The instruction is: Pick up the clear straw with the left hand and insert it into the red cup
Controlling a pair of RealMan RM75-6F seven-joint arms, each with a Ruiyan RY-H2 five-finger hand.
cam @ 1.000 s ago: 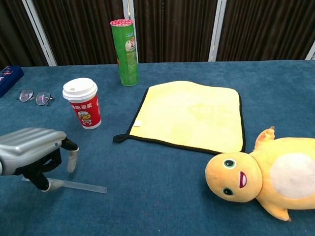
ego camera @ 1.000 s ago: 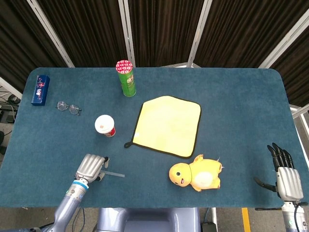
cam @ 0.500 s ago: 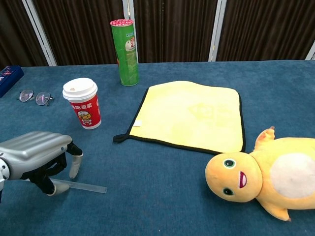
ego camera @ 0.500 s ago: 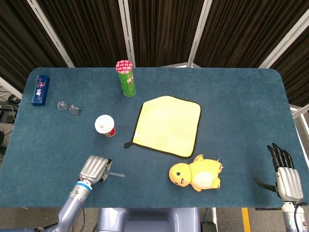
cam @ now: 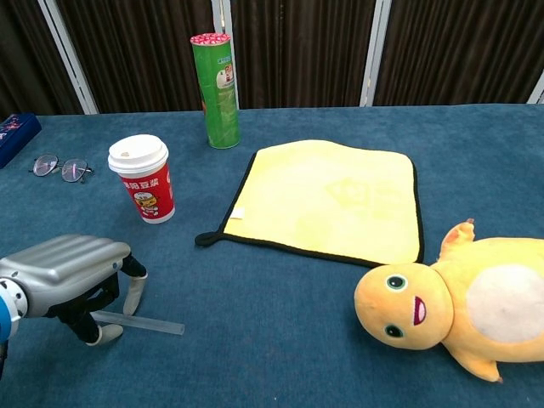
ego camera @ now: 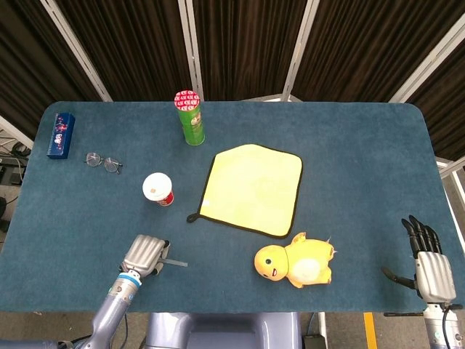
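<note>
Left hand (cam: 72, 276) curls over the clear straw (cam: 140, 322) lying flat near the table edge; grasp cannot be confirmed. Right hand (ego camera: 429, 260) open, empty.

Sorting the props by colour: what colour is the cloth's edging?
Black, around the yellow cloth; clearest in the chest view.

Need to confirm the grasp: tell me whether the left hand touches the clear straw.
Touching. The chest view shows the left hand arched over the clear straw, fingertips meeting its middle on the table.
</note>
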